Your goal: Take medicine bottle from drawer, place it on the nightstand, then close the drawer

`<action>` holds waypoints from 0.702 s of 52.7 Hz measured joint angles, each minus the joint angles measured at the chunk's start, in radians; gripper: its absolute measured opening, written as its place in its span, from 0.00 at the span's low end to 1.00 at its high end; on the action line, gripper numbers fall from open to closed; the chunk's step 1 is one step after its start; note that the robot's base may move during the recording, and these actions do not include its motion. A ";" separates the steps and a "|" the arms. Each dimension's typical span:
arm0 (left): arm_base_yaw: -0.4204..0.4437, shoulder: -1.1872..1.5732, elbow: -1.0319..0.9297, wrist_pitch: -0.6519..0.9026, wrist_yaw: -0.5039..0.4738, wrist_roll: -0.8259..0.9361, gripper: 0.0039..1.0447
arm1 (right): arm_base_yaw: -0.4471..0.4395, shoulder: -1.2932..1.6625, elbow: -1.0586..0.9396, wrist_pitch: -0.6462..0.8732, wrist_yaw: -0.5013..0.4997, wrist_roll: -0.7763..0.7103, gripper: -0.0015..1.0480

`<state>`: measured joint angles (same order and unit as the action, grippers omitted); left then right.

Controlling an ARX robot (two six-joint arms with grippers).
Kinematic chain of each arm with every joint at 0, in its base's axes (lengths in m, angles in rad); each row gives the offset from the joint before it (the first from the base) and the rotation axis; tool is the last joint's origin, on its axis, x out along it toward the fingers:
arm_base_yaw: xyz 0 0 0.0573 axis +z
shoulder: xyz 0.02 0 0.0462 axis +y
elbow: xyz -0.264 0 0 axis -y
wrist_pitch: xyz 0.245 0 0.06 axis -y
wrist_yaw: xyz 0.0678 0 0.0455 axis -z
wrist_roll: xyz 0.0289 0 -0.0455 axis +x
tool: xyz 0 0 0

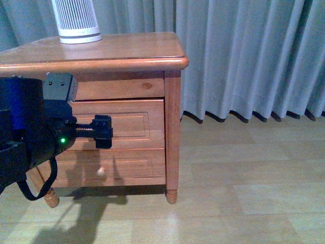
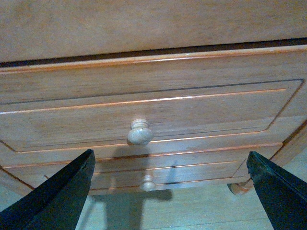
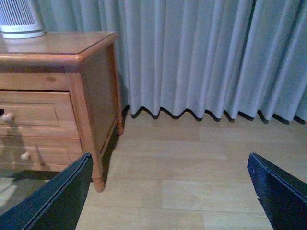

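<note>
The front view shows the nightstand (image 1: pixel 172 117) whole, with a white ribbed cylinder (image 1: pixel 76 20) standing at the back of its tabletop (image 1: pixel 127 48). The left tool (image 1: pixel 103 131) is seen side-on, close before the nightstand's drawer (image 1: pixel 134 124). From this side the tool's opening cannot be judged, and it covers the drawer's knob. Only the lower drawer's knob (image 1: pixel 101 172) shows below it.

The left wrist view supplies both. The left tool (image 2: pixel 170 154) is spread wide, its two dark fingers (image 2: pixel 62 191) far apart and gripping nothing. The round knob (image 2: pixel 140 132) sits on the nightstand's front in line with the gap, ahead of the fingertips and apart from them. The drawer (image 2: pixel 201 103) lies flush in the nightstand, so its inside is hidden.

The right wrist view alone shows the right tool (image 3: pixel 169 155), also spread wide and empty. It hangs over the pale floor (image 3: pixel 192 172), off to the nightstand's (image 3: pixel 93 81) curtain side. The grey curtain (image 3: pixel 201 52) hangs behind the nightstand, and both knobs (image 3: pixel 7 116) are small at the frame edge
</note>
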<state>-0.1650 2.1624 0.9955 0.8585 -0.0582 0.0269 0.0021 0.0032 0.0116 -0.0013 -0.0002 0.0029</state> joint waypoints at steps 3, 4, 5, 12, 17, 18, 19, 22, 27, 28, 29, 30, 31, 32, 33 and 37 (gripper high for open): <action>0.009 0.031 0.028 -0.008 0.000 -0.014 0.94 | 0.000 0.000 0.000 0.000 0.000 0.000 0.93; 0.012 0.043 0.037 -0.009 0.000 -0.019 0.94 | 0.000 0.000 0.000 0.000 0.000 0.000 0.93; 0.013 0.049 0.042 -0.009 0.000 -0.019 0.94 | 0.000 0.000 0.000 0.000 0.000 0.000 0.93; 0.030 0.112 0.090 -0.011 0.006 -0.036 0.94 | 0.000 0.000 0.000 0.000 0.000 0.000 0.93; 0.039 0.149 0.123 -0.016 0.009 -0.044 0.94 | 0.000 0.000 0.000 0.000 0.000 0.000 0.93; 0.040 0.151 0.126 -0.016 0.010 -0.044 0.94 | 0.000 0.000 0.000 0.000 0.000 0.000 0.93; 0.042 0.160 0.133 -0.017 0.011 -0.047 0.94 | 0.000 0.000 0.000 0.000 0.000 0.000 0.93; 0.045 0.175 0.149 -0.019 0.013 -0.049 0.94 | 0.000 0.000 0.000 0.000 0.000 0.000 0.93; 0.048 0.197 0.177 -0.024 0.019 -0.048 0.94 | 0.000 0.000 0.000 0.000 0.000 0.000 0.93; 0.048 0.202 0.184 -0.027 0.021 -0.049 0.94 | 0.000 0.000 0.000 0.000 0.000 0.000 0.93; 0.048 0.208 0.191 -0.029 0.022 -0.049 0.94 | 0.000 0.000 0.000 0.000 0.000 0.000 0.93; 0.048 0.210 0.195 -0.030 0.023 -0.050 0.94 | 0.000 0.000 0.000 0.000 0.000 0.000 0.93; 0.048 0.215 0.202 -0.031 0.023 -0.051 0.94 | 0.000 0.000 0.000 0.000 0.000 0.000 0.93; 0.048 0.219 0.210 -0.034 0.023 -0.051 0.94 | 0.000 0.000 0.000 0.000 0.000 0.000 0.93; 0.048 0.222 0.213 -0.035 0.023 -0.051 0.94 | 0.000 0.000 0.000 0.000 0.000 0.000 0.93; 0.048 0.234 0.237 -0.042 0.024 -0.054 0.94 | 0.000 0.000 0.000 0.000 0.000 0.000 0.93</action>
<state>-0.1165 2.3962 1.2320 0.8169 -0.0338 -0.0273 0.0021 0.0032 0.0116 -0.0013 -0.0002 0.0029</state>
